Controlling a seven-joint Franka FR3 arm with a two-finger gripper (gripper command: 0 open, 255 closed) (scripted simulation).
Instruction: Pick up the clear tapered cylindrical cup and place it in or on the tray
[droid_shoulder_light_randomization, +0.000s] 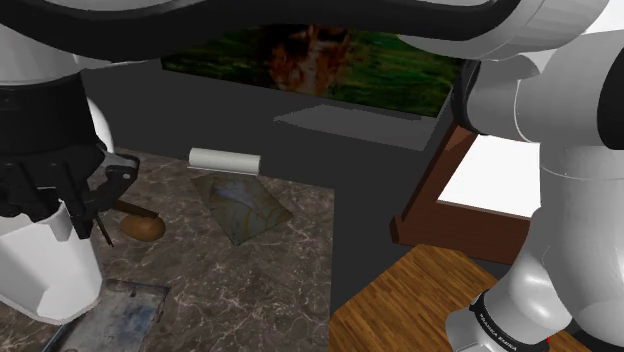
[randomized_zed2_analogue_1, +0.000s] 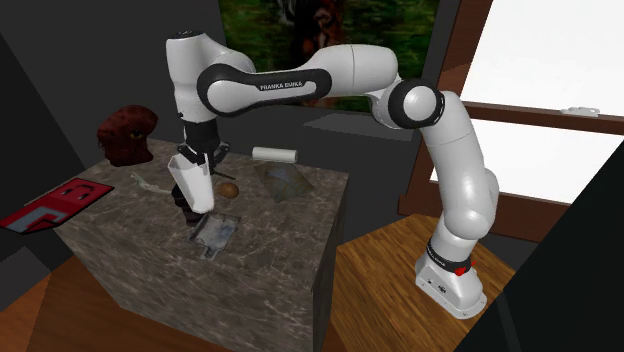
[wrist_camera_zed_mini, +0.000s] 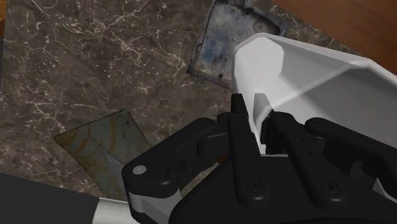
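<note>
The cup (wrist_camera_zed_mini: 299, 70) is drawn plain white, tapered and open-mouthed. My black gripper (wrist_camera_zed_mini: 257, 121) is shut on its wall, one finger inside the rim and one outside. In the shoulder view the gripper (droid_shoulder_light_randomization: 68, 212) is at the left edge and the cup (droid_shoulder_light_randomization: 40, 275) hangs below it. The tray (droid_shoulder_light_randomization: 125, 312), a flat grey-blue square, lies on the marble table just beside the cup. In the second exterior view the cup (randomized_zed2_analogue_1: 190, 188) hangs tilted under the gripper (randomized_zed2_analogue_1: 197, 168), close over the tray's (randomized_zed2_analogue_1: 216, 232) far edge.
A brown egg-shaped object (droid_shoulder_light_randomization: 142, 228), a greenish flat slab (droid_shoulder_light_randomization: 245, 205) and a white roll (droid_shoulder_light_randomization: 225, 160) lie behind the tray. A dark red-brown lump (randomized_zed2_analogue_1: 127, 135) and a thin grey utensil (randomized_zed2_analogue_1: 150, 185) sit further off. The table's edge (randomized_zed2_analogue_1: 335, 230) drops to wooden floor.
</note>
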